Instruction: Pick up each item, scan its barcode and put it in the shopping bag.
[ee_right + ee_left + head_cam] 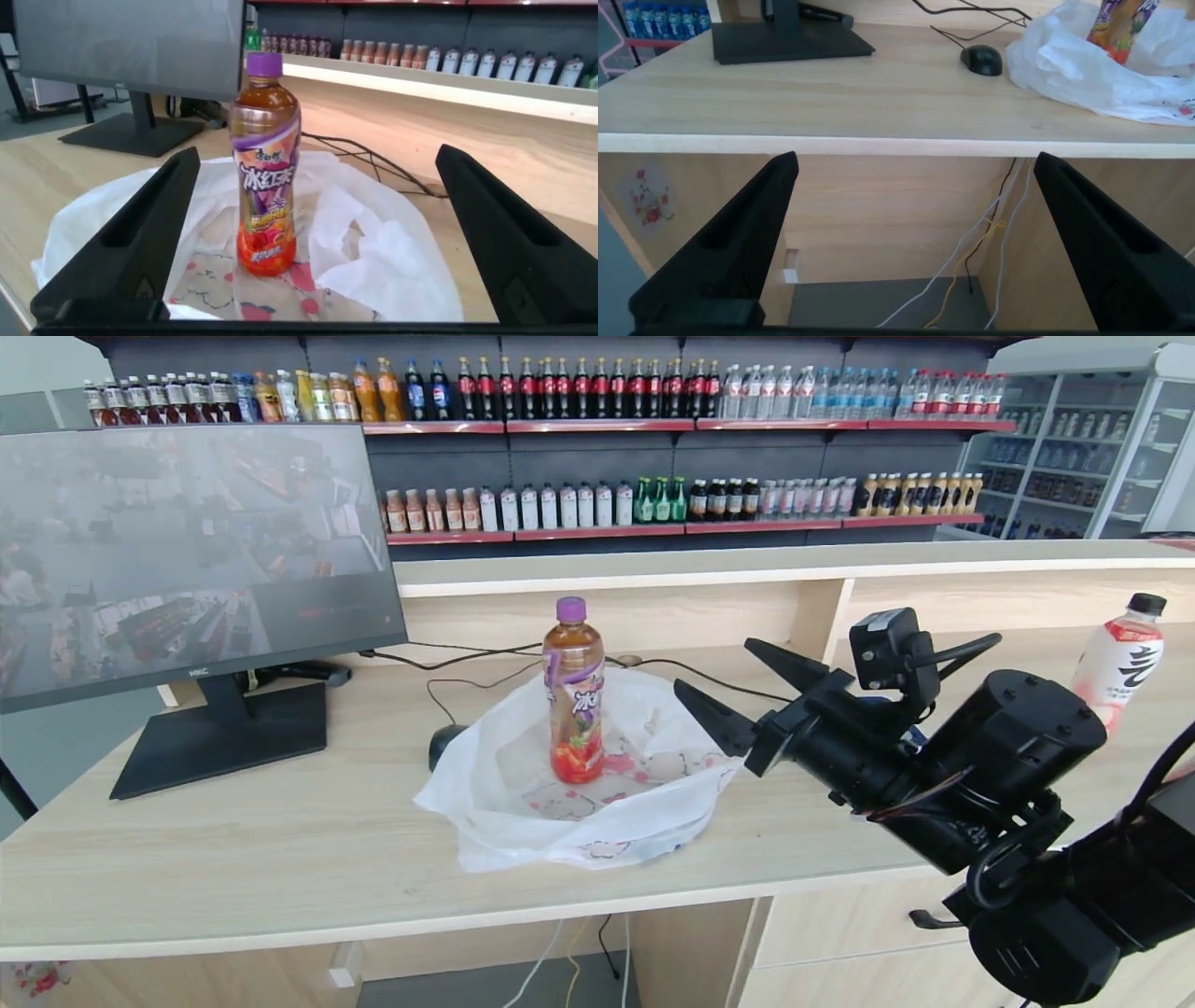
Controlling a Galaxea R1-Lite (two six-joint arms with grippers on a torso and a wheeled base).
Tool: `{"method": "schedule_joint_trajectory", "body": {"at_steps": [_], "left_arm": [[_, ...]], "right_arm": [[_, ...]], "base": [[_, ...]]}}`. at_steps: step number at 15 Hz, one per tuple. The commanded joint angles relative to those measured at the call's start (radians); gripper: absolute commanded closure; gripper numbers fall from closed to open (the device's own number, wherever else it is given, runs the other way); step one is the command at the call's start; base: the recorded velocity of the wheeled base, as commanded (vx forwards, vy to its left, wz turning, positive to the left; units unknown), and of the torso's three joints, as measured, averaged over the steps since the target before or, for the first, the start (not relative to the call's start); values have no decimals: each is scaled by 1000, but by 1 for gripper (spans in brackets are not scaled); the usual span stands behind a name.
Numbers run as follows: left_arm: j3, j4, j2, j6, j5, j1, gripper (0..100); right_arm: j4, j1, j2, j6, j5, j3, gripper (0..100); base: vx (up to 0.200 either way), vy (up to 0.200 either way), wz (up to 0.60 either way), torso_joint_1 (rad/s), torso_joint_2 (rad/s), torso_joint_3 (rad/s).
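Note:
An orange-drink bottle (572, 691) with a purple cap stands upright on the spread-open white shopping bag (523, 803) in the middle of the wooden counter. My right gripper (715, 665) hangs open just right of the bottle, fingers pointing at it and apart from it. From the right wrist, the bottle (266, 168) stands on the bag (374, 252), ahead of my open right gripper (318, 154). A white bottle (1118, 658) with a black cap stands at the far right. My left gripper (915, 161) is open and empty, low before the counter's front edge (878, 140).
A monitor (187, 551) on a black stand (224, 733) fills the counter's left. A black mouse (443, 742) lies beside the bag's left edge, with cables behind it. A dark handheld device (294, 674) lies behind the stand. Drink shelves line the back wall.

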Motion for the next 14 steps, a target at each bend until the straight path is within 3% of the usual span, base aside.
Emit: {"method": "schedule_joint_trajectory", "body": {"at_steps": [1,14], "left_arm": [[0,0,0,0,0,0,0],[0,0,0,-2,0,0,0]], "right_arm": [[0,-3,-2,0,-2,3,0],[0,-13,12,0,0,22,0]], "base": [[0,-200,0,-7,-2,7],[0,-200,0,1,2,3]]}}
